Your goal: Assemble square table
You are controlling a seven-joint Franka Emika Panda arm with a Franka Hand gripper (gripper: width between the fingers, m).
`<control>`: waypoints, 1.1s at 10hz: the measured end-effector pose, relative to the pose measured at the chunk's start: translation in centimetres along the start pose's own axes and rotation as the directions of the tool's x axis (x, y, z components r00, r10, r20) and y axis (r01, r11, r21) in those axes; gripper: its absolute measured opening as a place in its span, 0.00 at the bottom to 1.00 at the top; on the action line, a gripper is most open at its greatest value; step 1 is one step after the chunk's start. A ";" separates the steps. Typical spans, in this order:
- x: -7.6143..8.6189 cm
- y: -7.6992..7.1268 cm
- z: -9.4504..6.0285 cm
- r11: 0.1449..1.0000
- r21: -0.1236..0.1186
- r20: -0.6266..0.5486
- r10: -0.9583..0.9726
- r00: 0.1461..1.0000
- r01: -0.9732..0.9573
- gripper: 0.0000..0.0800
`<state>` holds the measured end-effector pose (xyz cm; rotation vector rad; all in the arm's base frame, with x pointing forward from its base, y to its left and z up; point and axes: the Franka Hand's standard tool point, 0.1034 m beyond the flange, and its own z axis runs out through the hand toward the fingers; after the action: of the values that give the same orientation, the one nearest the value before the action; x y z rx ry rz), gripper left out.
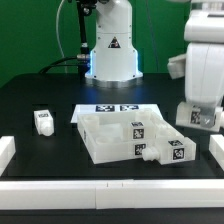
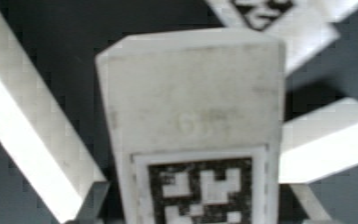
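The square tabletop (image 1: 112,138) lies on the black table in the middle of the exterior view, rim up, with tags on its side. My gripper (image 1: 198,116) is down at the exterior view's right, shut on a white leg (image 1: 197,120). In the wrist view that leg (image 2: 194,110) fills the picture, its tag (image 2: 202,190) between the jaws of the gripper (image 2: 197,202), which press on both sides. A second leg (image 1: 43,122) lies at the exterior view's left. A third leg (image 1: 170,152) lies against the tabletop's front right corner.
The marker board (image 1: 115,108) lies behind the tabletop, before the robot base (image 1: 112,55). Long white bars edge the work area at the left (image 1: 5,152), right (image 1: 216,152) and front (image 1: 110,186). The wrist view shows a bar (image 2: 25,110) and another tagged leg (image 2: 274,18) beyond the held one.
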<state>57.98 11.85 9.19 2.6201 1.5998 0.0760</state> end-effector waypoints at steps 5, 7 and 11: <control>-0.3 -2.2 -0.6 0.999 -0.001 -0.011 -0.034 0.999 0.034 0.36; -0.7 -5.4 -1.4 0.993 -0.050 -0.076 -0.113 0.991 0.109 0.36; -1.1 -6.3 -1.1 0.993 -0.050 -0.084 -0.110 0.990 0.106 0.36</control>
<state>51.76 13.77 9.69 2.5240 1.7428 0.2205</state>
